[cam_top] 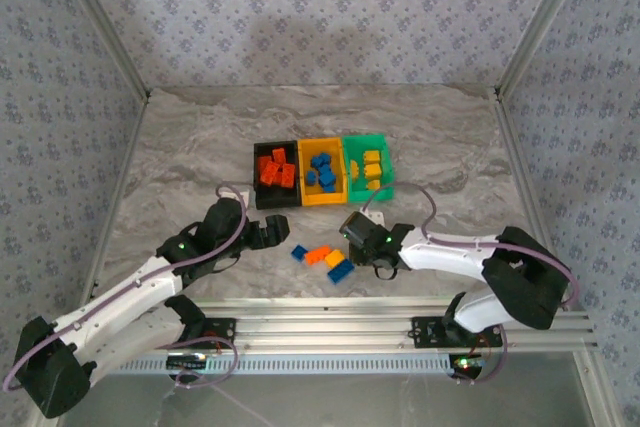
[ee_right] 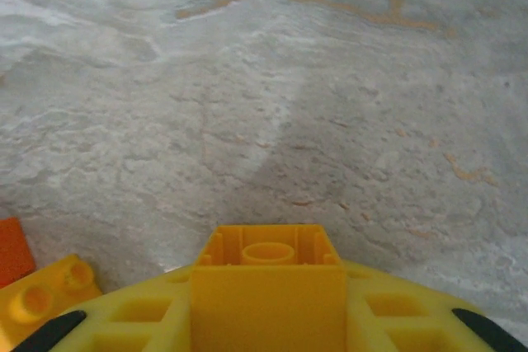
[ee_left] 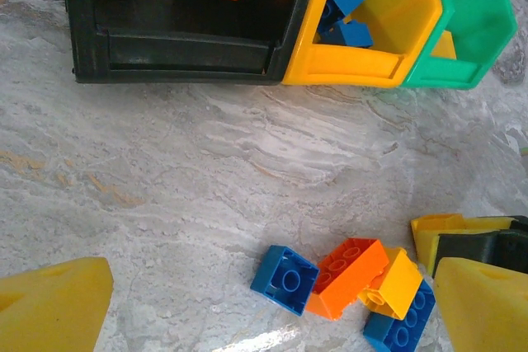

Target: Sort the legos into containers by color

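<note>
The right jaws pinch a yellow brick (ee_right: 268,286); the left jaws gape beside loose bricks (ee_left: 346,274) near the tabletop's (cam_top: 200,147) front edge.

Three views: one fixed overhead, two wrist close-ups.
Top camera sits high behind the near edge; we look down and forward over the whole table (cam_top: 200,147), bins (cam_top: 322,172) mid-frame, loose bricks (cam_top: 325,259) just nearer. Left wrist rides low, facing forward: we get the bins' front walls along the top and the loose bricks at bottom right, both shared with the top view. Right wrist is closest of all, skimming the table, a yellow brick (ee_right: 268,286) right at the lens; the loose bricks edge into its bottom-left corner.
</note>
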Controlling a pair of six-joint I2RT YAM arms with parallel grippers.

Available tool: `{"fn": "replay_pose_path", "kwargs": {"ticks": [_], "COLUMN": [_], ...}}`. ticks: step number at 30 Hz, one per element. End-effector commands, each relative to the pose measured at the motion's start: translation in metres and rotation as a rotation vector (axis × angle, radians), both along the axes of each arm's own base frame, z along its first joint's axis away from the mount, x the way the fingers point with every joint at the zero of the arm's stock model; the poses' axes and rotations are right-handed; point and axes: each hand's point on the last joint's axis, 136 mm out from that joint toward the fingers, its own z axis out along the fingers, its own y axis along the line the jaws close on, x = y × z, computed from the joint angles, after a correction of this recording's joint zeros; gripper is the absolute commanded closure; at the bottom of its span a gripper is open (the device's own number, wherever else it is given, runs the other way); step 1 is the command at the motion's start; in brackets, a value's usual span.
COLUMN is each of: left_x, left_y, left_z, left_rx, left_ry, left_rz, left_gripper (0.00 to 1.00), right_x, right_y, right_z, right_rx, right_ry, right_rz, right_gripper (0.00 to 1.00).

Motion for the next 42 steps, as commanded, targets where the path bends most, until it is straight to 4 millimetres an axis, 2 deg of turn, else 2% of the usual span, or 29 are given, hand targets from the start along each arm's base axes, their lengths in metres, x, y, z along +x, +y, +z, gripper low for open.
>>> {"fn": "replay_pose_path", "kwargs": {"ticks": [1, 3, 7, 11, 15, 18, 22, 25, 28, 32, 34, 37, 39, 42], "left_x": [-0.002, -0.003, -0.005, -0.008, -0.011, -0.014, -0.018, -0.020, -0.021, -0.022, -0.023, -0.022, -0.021, -0.021], "left_y": [0.005, 0.007, 0.009, 0.012, 0.015, 0.015, 0.016, 0.018, 0.018, 0.017, 0.016, 0.015, 0.013, 0.010], "left_z": [0.001, 0.000, -0.008, -0.016, -0.021, -0.024, -0.027, -0.028, -0.028, -0.029, -0.029, -0.028, -0.026, -0.027], "left_rx": [0.020, 0.028, 0.036, 0.042, 0.037, 0.029, 0.027, 0.025, 0.021, 0.026, 0.026, 0.028, 0.028, 0.039], "left_ry": [-0.014, -0.013, 0.004, 0.025, 0.036, 0.045, 0.056, 0.057, 0.057, 0.059, 0.057, 0.051, 0.046, 0.048], "left_rz": [0.002, 0.006, 0.013, 0.021, 0.030, 0.029, 0.022, 0.025, 0.022, 0.012, 0.003, -0.004, -0.016, -0.044], "left_gripper": [0.00, 0.00, 0.00, 0.00, 0.00, 0.00, 0.00, 0.00, 0.00, 0.00, 0.00, 0.00, 0.00, 0.00], "right_x": [0.012, 0.022, 0.056, 0.105, 0.154, 0.188, 0.220, 0.237, 0.243, 0.246, 0.249, 0.247, 0.240, 0.218], "right_y": [0.007, 0.006, -0.004, -0.021, -0.031, -0.028, -0.027, -0.025, -0.020, -0.018, -0.016, -0.012, -0.007, 0.002], "right_z": [0.038, 0.063, 0.111, 0.135, 0.130, 0.125, 0.109, 0.097, 0.086, 0.086, 0.096, 0.120, 0.135, 0.154], "right_rx": [0.049, 0.069, 0.108, 0.106, 0.099, 0.079, 0.055, 0.046, 0.040, 0.062, 0.079, 0.099, 0.113, 0.139], "right_ry": [-0.072, -0.120, -0.215, -0.261, -0.248, -0.226, -0.185, -0.157, -0.120, -0.116, -0.141, -0.189, -0.221, -0.266], "right_rz": [0.008, 0.008, -0.038, -0.133, -0.218, -0.248, -0.289, -0.312, -0.322, -0.347, -0.349, -0.330, -0.307, -0.266], "right_gripper": [0.68, 0.70, 0.72, 0.72, 0.72, 0.72, 0.71, 0.69, 0.64, 0.48, 0.42, 0.39, 0.38, 0.35]}}
